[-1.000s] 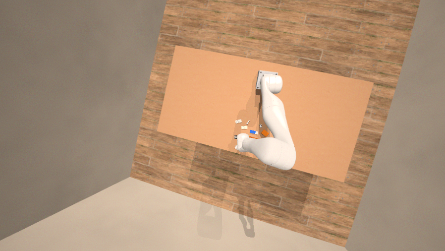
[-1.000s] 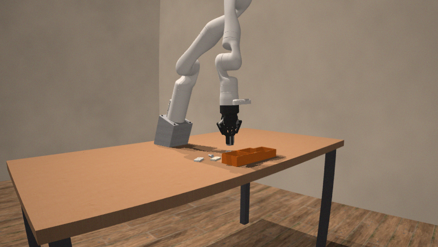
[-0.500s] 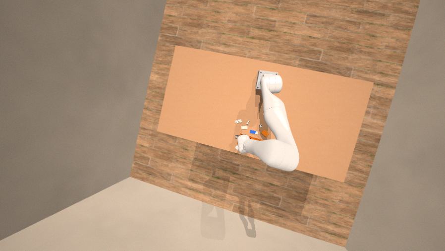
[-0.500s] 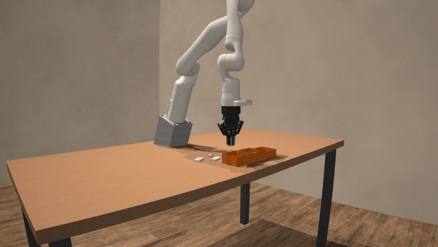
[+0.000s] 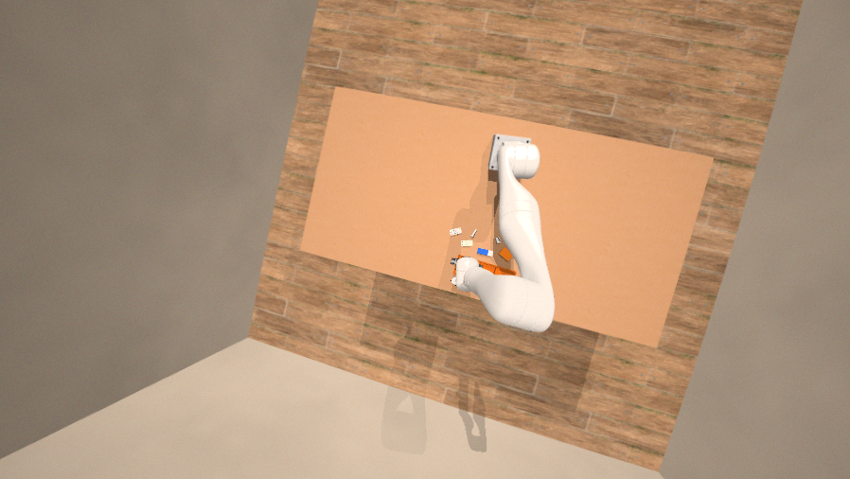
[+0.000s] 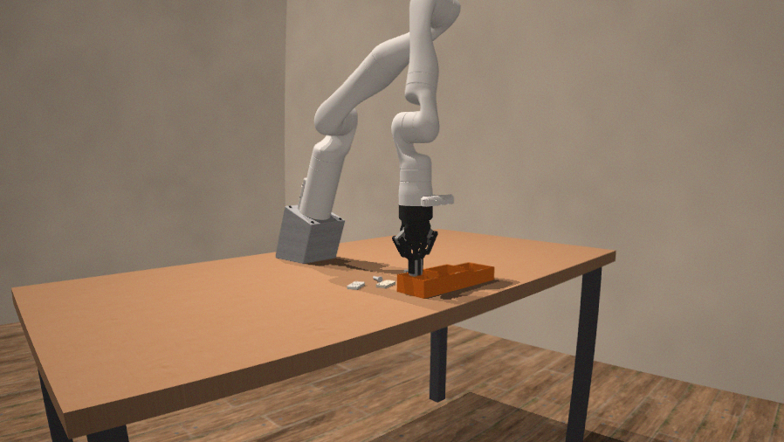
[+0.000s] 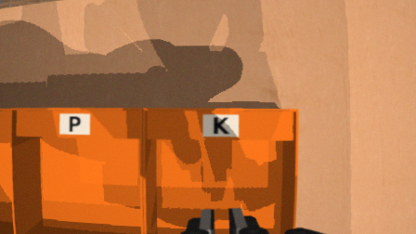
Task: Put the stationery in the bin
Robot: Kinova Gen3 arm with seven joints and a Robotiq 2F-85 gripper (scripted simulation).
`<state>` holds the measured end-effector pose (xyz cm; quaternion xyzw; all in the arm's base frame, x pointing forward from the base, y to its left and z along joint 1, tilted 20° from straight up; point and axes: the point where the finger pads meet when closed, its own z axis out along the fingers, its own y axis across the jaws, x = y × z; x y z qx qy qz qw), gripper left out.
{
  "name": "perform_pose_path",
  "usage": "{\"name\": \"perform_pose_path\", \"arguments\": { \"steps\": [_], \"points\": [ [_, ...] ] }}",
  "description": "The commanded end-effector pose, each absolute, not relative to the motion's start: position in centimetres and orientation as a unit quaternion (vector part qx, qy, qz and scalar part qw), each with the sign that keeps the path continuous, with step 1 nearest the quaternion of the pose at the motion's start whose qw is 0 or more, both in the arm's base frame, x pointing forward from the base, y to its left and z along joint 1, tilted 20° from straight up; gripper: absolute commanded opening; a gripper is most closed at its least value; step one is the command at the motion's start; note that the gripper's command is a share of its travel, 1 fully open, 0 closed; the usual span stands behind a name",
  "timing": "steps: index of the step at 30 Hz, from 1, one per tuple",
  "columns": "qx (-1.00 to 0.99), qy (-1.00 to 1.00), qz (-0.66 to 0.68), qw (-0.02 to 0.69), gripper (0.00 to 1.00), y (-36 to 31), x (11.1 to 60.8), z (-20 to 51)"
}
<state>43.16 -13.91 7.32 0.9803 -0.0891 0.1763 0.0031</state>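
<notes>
Bin K [image 7: 260,125] is the end compartment of a long, glossy orange tray [image 6: 428,288] with thin upright walls. A white tag with a black K sits on its far wall, and its neighbour P [image 7: 107,125] has a similar tag. The tray lies flat on the smooth, matte tan table [image 5: 386,178], close to the long edge opposite the arm's grey, block-shaped base [image 6: 299,241].

The black gripper [image 6: 415,269] points straight down over K, with its fingertips at about rim height. Its two flat fingers are drawn almost together, leaving a narrow slit through which only the orange bin floor shows. Nothing can be seen between them. Bin K itself looks bare apart from shadows.

On the base side of the tray, small pieces lie scattered on the table:
- a white rectangular tile with dark dots [image 5: 455,231]
- a thin pale stick [image 5: 473,232]
- a cream slab [image 5: 466,242]
- a blue-and-white block [image 5: 485,252]
- a flat orange square [image 5: 505,255], partly under the arm

They are too small to identify further.
</notes>
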Motion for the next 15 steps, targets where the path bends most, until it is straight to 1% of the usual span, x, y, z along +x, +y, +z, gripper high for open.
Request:
{"name": "perform_pose_path", "arguments": {
  "steps": [1,15],
  "points": [
    [0.98,-0.093,0.176,0.008,0.09,-14.66,43.09,6.46],
    [0.98,-0.093,0.176,0.006,0.09,-14.55,43.44,5.67]
  ]
}}
